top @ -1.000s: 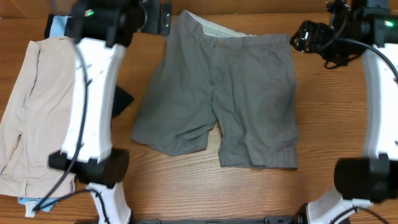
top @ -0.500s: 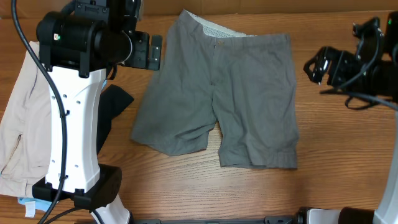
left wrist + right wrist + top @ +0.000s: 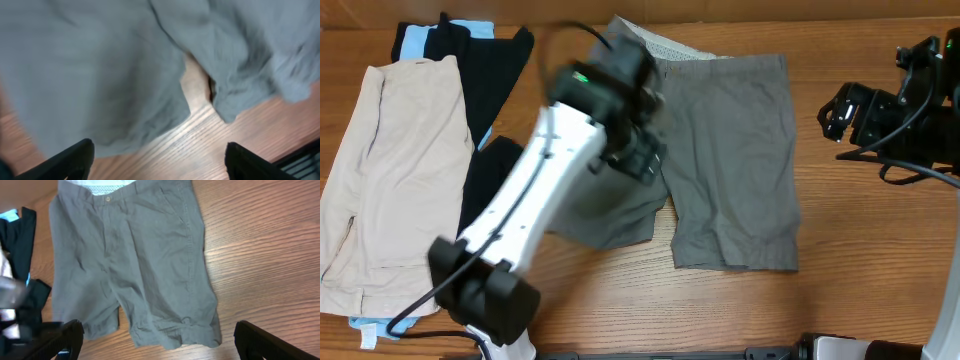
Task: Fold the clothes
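Note:
The clothes, one pair of mid-grey shorts (image 3: 730, 150), lie spread flat mid-table with the buttoned waistband at the far edge and both legs toward me. My left gripper (image 3: 645, 155), blurred, hovers over the shorts' left leg near the crotch. In the left wrist view the grey cloth (image 3: 100, 65) fills the top, and the left gripper (image 3: 160, 162) is open over bare wood below the hem, holding nothing. My right gripper (image 3: 835, 112) hangs off the shorts' right side, apart from them. The right wrist view shows the whole shorts (image 3: 140, 255), and the right gripper (image 3: 162, 340) stands wide open and empty.
Beige shorts (image 3: 390, 170) lie along the left of the table (image 3: 860, 220). A black garment (image 3: 470, 50) and a light blue piece (image 3: 415, 40) sit behind and beside them. The left arm's white link (image 3: 520, 210) slants across the shorts' left hem.
The left arm has swung from the back left corner to over the shorts' left leg. The right gripper has drifted right and a little toward me. The shorts have not moved.

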